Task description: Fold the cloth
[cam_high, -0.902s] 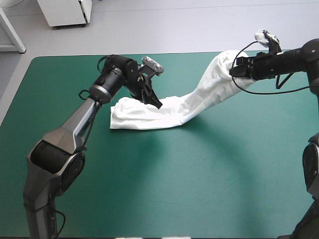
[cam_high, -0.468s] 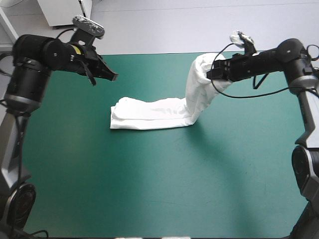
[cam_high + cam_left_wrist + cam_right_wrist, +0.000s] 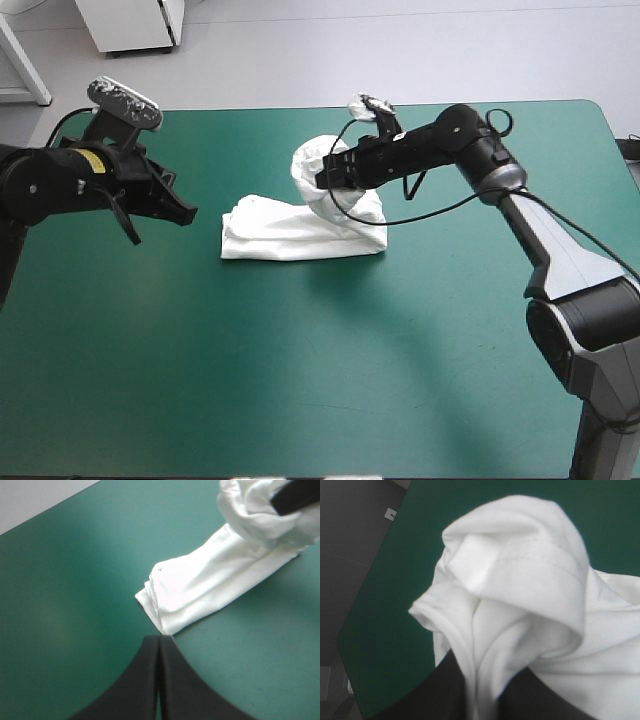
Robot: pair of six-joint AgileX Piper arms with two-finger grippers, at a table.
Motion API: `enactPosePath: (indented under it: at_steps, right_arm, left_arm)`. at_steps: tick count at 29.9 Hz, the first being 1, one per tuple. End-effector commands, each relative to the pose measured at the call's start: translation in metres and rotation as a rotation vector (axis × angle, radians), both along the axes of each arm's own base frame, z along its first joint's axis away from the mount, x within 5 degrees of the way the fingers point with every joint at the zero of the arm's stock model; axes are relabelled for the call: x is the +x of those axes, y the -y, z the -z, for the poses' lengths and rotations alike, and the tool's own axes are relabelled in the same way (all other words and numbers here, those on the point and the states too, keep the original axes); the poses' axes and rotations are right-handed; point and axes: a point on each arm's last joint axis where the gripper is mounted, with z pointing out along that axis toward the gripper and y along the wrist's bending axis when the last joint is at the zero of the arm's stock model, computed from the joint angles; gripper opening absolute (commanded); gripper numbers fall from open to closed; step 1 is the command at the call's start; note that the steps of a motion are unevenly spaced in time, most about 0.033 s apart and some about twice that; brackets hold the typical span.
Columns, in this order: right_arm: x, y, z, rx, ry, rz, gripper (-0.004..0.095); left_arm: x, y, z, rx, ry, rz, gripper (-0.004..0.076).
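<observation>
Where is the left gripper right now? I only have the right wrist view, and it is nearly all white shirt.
Observer: The left gripper is clear of the T-shirt, over the teal-green cover, toward its left edge.
Operator: Holding anything?
Observer: No; its own wrist view shows its fingers shut in a pointed arch, nothing between them.
Operator: How does the rest of the shirt lie?
Observer: As a folded strip flat on the cover; the right gripper holds one end lifted, curled back over it.
</observation>
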Motion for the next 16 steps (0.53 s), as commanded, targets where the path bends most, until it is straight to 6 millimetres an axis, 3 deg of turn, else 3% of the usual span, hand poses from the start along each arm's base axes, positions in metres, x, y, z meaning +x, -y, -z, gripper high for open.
enactPosePath:
  at_steps: [1,8,12,16]
  right_arm:
    - [-0.007,-0.022,-0.021,0.111,0.053,0.009,-0.0014]
    - [0.003,-0.056,0.02,0.122,0.012,-0.024,-0.0014]
    - [0.01,-0.063,0.042,0.104,0.002,-0.035,-0.0014]
    - [0.012,-0.066,0.045,0.105,0.04,-0.076,0.0004]
  left_arm:
    - [-0.028,-0.007,-0.006,-0.016,0.013,0.002,-0.0022]
    - [-0.036,-0.009,-0.006,-0.021,0.019,0.004,-0.0022]
    - [-0.036,-0.009,-0.006,-0.021,0.019,0.004,-0.0022]
    - [-0.036,-0.009,-0.006,-0.021,0.019,0.004,-0.0022]
